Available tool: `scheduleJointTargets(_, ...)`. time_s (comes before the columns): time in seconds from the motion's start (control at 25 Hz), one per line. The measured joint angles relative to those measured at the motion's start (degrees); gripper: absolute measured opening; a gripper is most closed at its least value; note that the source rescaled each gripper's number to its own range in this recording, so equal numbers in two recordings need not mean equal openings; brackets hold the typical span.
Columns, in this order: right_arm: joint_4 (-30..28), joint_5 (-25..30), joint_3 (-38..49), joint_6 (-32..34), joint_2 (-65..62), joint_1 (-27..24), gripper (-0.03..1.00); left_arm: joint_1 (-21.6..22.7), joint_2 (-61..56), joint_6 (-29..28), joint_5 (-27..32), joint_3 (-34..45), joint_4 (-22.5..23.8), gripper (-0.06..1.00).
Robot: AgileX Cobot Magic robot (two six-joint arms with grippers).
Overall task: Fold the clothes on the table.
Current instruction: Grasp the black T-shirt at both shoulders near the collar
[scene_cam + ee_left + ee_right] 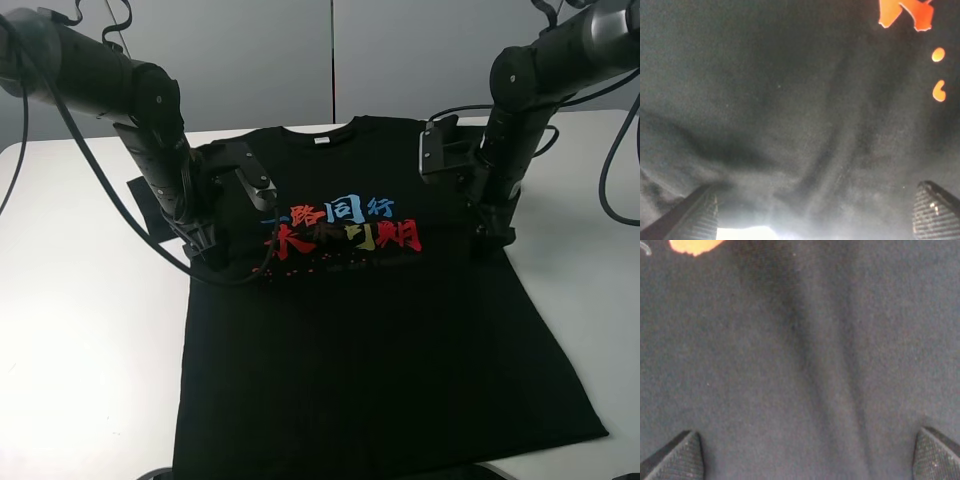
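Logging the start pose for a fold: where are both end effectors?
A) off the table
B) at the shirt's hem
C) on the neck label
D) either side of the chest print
D: the left end effector and right end effector flank the print on the T-shirt.

a lab: white table, grey wall panels, cabled robot arms.

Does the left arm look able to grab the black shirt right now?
Probably yes. The left gripper hangs open right over the shirt, with nothing in between.
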Motion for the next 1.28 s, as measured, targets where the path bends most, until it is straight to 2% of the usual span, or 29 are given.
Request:
scheduleJointTargets(0.44,-3.72,-0.72,0.0,0.0,-0.22,0.0,0.93,-0.23,0.0,2.56,0.41,0.0,0.0,1.0)
scheduleJointTargets(0.96,-3.93,-0.91,0.0,0.43,-0.22,0.0,0.93,-0.23,0.0,11.05,3.0,0.0,0.0,1.0)
scheduleJointTargets(1.28,-3.93,-0.91,0.0,0.66,-0.22,0.0,0.93,-0.23,3.17,12.04,3.12,-0.09,0.0,1.0)
